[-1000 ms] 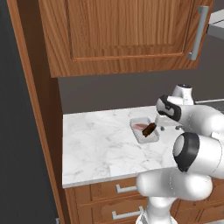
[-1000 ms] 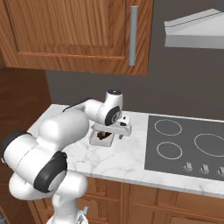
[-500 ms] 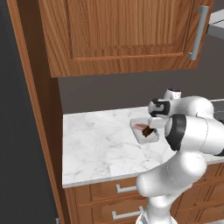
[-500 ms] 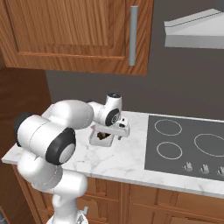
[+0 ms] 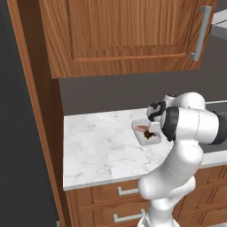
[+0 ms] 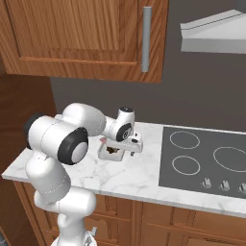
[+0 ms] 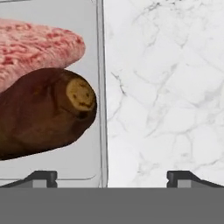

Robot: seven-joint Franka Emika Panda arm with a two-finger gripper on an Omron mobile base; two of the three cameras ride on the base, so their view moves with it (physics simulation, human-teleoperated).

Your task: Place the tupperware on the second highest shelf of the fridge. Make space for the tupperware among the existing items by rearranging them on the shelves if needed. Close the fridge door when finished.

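Fingers spread astride the tray's edge

The shallow translucent-white tupperware tray [image 7: 99,87] with pink and dark brown food lies on the white marble bench [image 5: 97,150]; the fingers [image 7: 41,177] stand apart, one each side of its rim.

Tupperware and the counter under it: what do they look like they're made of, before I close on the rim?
The tupperware looks like thin translucent-white plastic with a smooth finish: pale grey floor, narrow raised rim with a rounded corner. The counter looks like polished white marble or a marble-look laminate, going by its fine grey veining; which one can't be told.
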